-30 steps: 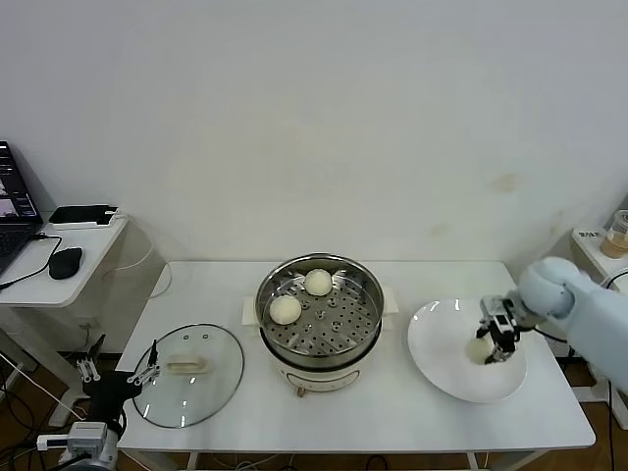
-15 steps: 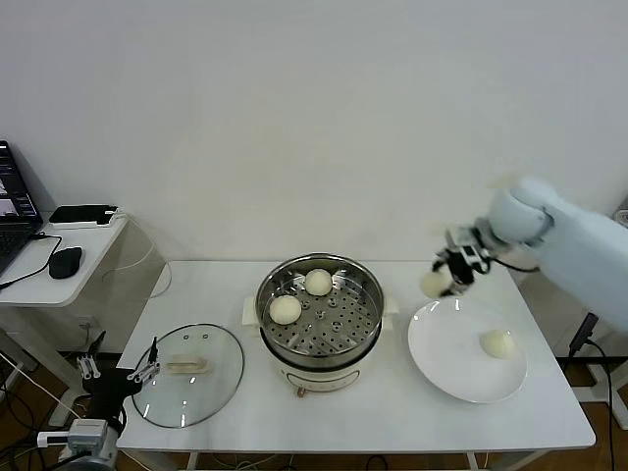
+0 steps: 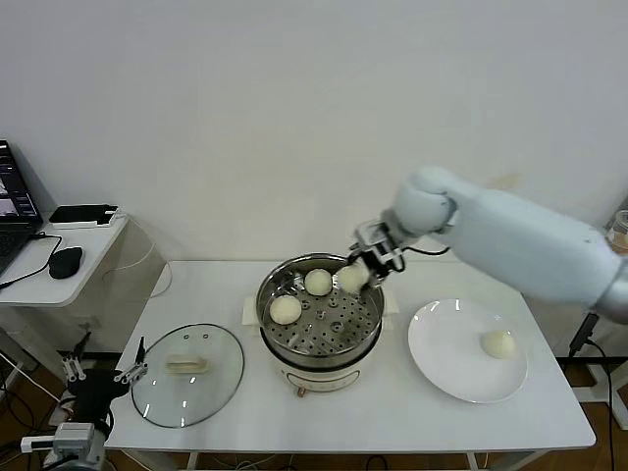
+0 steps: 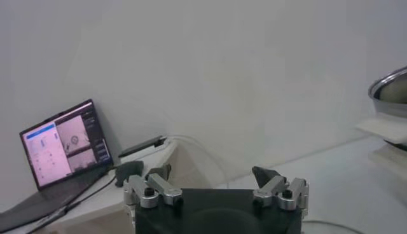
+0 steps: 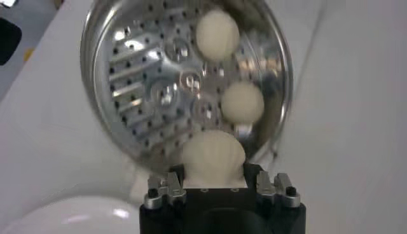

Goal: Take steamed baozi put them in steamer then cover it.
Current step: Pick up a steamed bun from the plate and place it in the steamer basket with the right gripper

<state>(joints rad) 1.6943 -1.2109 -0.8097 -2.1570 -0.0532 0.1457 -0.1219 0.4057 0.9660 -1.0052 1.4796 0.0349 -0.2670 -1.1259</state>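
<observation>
The steamer [image 3: 368, 312] stands mid-table with two baozi on its perforated tray, one at the back [image 3: 317, 282] and one at the left [image 3: 285, 309]. My right gripper [image 3: 365, 270] is shut on a third baozi [image 3: 350, 279] and holds it above the steamer's far right rim. In the right wrist view this baozi [image 5: 213, 157] sits between the jaws over the steamer [image 5: 121, 82]. A fourth baozi [image 3: 498, 343] lies on the white plate [image 3: 442, 358]. The glass cover [image 3: 186, 374] lies flat to the left of the steamer. My left gripper [image 3: 100, 375] is open and empty at the table's front left corner.
A side desk [image 3: 39, 280] with a laptop [image 4: 60, 147] and a mouse [image 3: 65, 262] stands to the left of the table. A cup [image 3: 618, 234] stands on a shelf at the far right.
My right gripper lifted a baozi off the plate and carried it left, over the steamer's rim. The left gripper shifted slightly left.
</observation>
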